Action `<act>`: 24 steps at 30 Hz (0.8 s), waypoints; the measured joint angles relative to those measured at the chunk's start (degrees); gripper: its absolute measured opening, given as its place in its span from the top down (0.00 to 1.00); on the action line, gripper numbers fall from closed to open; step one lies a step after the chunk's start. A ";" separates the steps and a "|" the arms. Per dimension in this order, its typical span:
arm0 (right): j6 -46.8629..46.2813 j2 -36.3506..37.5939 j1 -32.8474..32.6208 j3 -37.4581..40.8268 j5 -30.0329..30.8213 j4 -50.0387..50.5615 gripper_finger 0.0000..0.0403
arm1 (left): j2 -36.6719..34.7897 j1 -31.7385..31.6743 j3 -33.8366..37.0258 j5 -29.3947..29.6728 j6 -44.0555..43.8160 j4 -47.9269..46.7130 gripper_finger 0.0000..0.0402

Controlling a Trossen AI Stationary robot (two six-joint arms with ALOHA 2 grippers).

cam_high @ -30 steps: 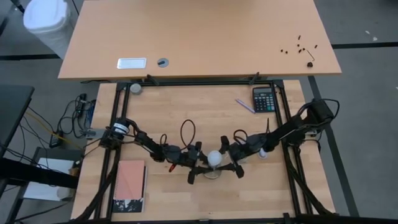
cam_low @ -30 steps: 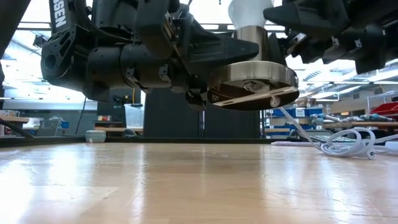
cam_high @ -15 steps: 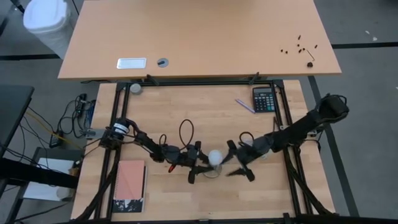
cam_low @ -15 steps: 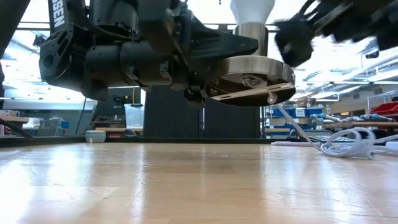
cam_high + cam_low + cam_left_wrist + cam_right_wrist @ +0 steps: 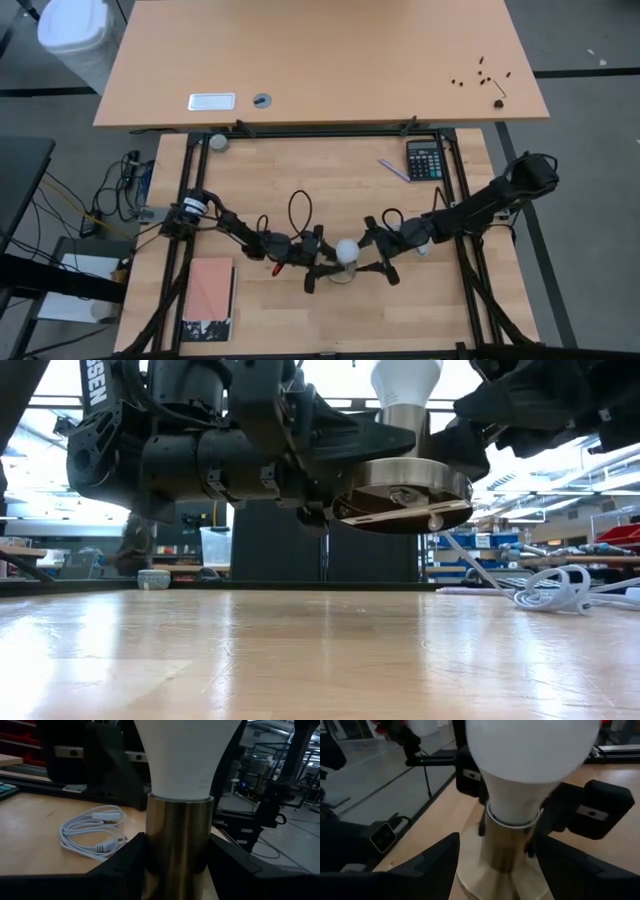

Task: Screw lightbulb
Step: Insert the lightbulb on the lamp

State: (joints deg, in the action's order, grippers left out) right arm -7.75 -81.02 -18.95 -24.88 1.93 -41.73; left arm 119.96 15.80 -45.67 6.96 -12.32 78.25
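A robotics lab or workshop. A light wooden worktable [image 5: 330, 185] in a black metal frame stands beside a long tan desk [image 5: 320, 60], loose cables [image 5: 120, 195] trail over grey floor, and benches with red storage bins [image 5: 622, 534] fill the background under ceiling lights

Arm lettering: white letters "SEN" are showing on the dark arm [image 5: 100, 420]; the rest is running out of view.

The top of the lightbulb [image 5: 182, 755] is cut off in both wrist views; its screw base is hidden inside the brass socket [image 5: 178, 837].
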 joint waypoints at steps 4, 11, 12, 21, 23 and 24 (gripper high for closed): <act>1.38 -1.67 1.62 0.01 -1.57 -2.96 0.34 | 0.00 0.05 -0.02 -0.12 0.00 -0.08 0.55; 2.17 -3.25 4.58 -0.01 -6.18 -9.07 0.34 | -0.02 0.05 -0.02 -0.11 -0.07 -0.19 0.55; 1.95 -3.25 4.79 -0.01 -6.55 -9.12 0.34 | -0.02 0.05 -0.02 -0.02 -0.11 -0.16 0.55; -1.07 -2.14 0.90 -0.01 -8.61 -7.17 0.34 | -0.02 0.23 -0.02 0.17 0.20 -0.40 0.55; -2.23 -0.40 -0.51 -0.01 -8.68 -4.27 0.34 | -0.02 0.30 -0.02 0.08 0.16 -0.39 0.55; -3.14 0.66 -1.23 -0.03 -9.16 -2.29 0.34 | -0.02 0.28 -0.02 0.67 0.08 -0.45 0.55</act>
State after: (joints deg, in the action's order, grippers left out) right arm -10.89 -80.37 -20.18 -24.91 -7.23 -44.01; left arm 119.94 16.08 -45.69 7.64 -12.24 77.80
